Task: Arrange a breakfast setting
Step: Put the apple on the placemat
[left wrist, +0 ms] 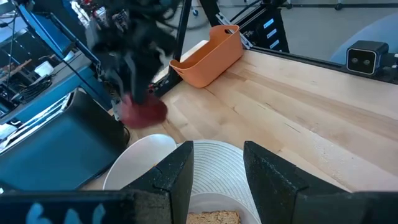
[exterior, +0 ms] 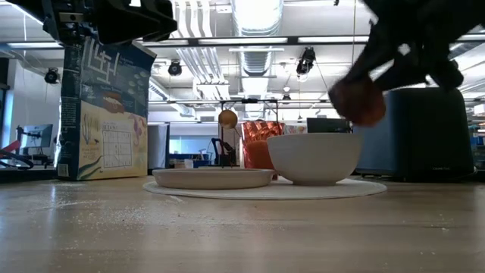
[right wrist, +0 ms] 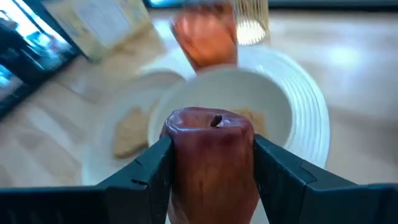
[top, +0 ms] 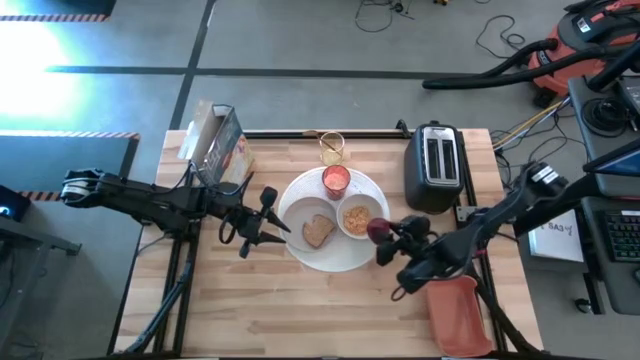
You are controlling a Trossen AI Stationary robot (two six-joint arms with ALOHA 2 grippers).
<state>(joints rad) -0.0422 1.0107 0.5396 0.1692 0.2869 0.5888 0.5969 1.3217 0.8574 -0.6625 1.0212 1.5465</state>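
Observation:
A large white plate lies mid-table. On it stand a shallow dish with the toast slice, a small white bowl with cereal and, at its far rim, a red cup. Beyond the plate stands a gold wire holder with the gold spoon in it. My right gripper is shut on the red fruit, in the air at the plate's right rim beside the bowl. My left gripper hangs open over the plate's left rim with nothing between its fingers. My right gripper pinches the fruit's two opposite sides between its two fingers. It comes from the table's right side, slanting down toward the plate. The fruit is lifted clear, higher than the bowl's rim, with its stem end turned away from the wrist.
A cereal box stands at the far left and a black toaster at the far right. An orange bin sits at the near right edge. Bare wood lies along the near side of the table.

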